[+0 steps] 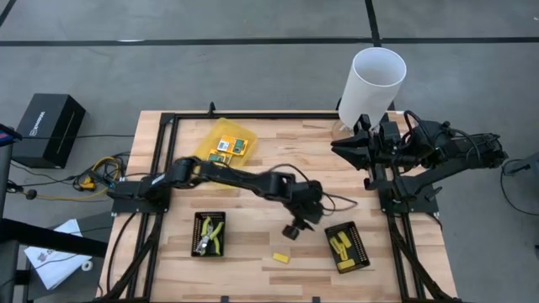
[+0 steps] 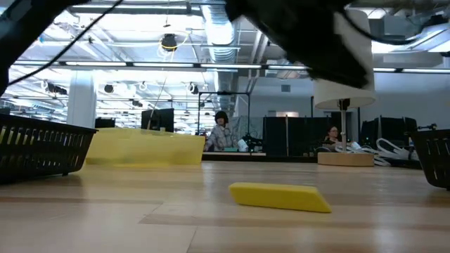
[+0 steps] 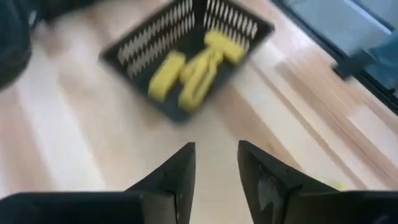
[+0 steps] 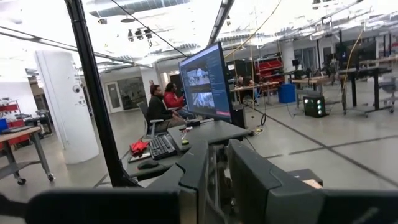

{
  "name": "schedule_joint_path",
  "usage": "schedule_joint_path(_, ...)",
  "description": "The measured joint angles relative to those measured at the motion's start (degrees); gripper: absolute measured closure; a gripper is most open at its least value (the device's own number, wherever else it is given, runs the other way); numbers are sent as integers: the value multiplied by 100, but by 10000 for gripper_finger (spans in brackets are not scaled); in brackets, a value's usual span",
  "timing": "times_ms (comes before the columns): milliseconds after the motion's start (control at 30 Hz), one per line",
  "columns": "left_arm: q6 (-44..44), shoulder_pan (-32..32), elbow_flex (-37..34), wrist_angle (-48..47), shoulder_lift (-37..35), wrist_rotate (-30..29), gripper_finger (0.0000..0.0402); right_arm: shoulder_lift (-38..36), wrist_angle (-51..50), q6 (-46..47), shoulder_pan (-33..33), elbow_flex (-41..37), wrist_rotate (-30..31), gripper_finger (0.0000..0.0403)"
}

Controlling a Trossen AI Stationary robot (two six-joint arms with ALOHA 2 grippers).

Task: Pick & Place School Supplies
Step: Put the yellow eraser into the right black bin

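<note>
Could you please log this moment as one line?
left gripper: open, empty, above table | yellow piece: loose on table | right gripper: parked

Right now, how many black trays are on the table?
2: the left tray sits near the front holding the pliers; the right tray sits front right holding yellow pieces.

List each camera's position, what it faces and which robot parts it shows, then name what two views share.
High: overhead, straight down on the table, both arms.
Low: table height, level across to the room; a dark arm blurs overhead.
Left wrist: past the left gripper toward the black tray of yellow pieces.
Right wrist: past the right gripper into the room.
Shared: the loose yellow piece, high and low.
</note>
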Motion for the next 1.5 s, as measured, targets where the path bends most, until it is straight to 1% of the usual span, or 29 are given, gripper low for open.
schedule_joint_path(133, -464, 3, -466, -945, -703, -278, 290, 0, 188, -305, 101, 0, -1, 347)
schedule_joint_path(200, -781, -60, -855, -1203, -1038, -481, 286, -2, 259, -477, 164, 0, -3, 347)
schedule_joint_path(300, -1303, -192, -1545, -1266, -1532, -720, 272, 0, 272, -604, 257, 0, -4, 347)
schedule_joint_path(467, -2257, -437, -2592, -955, -2144, -819, 251, 0, 250, -614, 381, 0, -6, 347)
schedule_joint_path(567, -2889, -652, -2990, -274, -2384, -647, 263, 0, 227, -614, 461, 0, -7, 347)
schedule_joint_path(633, -3212, -837, -3171, 152, -2439, -631, 292, 0, 209, -614, 511, 0, -7, 347)
schedule_joint_path(767, -3592, -1071, -3459, 1034, -2428, -830, 377, 0, 204, -610, 584, 0, -8, 347)
schedule_joint_path(800, -3711, -1081, -3544, 1238, -2428, -872, 389, 0, 206, -610, 607, 0, -8, 347)
schedule_joint_path(967, -4178, -1131, -3859, 1553, -2426, -1210, 397, 0, 206, -598, 751, 0, -7, 347)
schedule_joint_path(1100, -4440, -1131, -4135, 1730, -2417, -1210, 400, 0, 208, -596, 825, 0, -6, 347)
schedule_joint_path(1267, -4676, -1156, -4512, 2496, -2415, -1173, 401, 5, 209, -560, 825, 0, -6, 347)
schedule_joint_path(1367, -4783, -1151, -4597, 2884, -2417, -1171, 401, 11, 209, -553, 822, 0, -6, 347)
schedule_joint_path(1500, -4741, -1153, -4626, 2875, -2396, -1081, 401, 56, 229, -553, 811, 0, -6, 347)
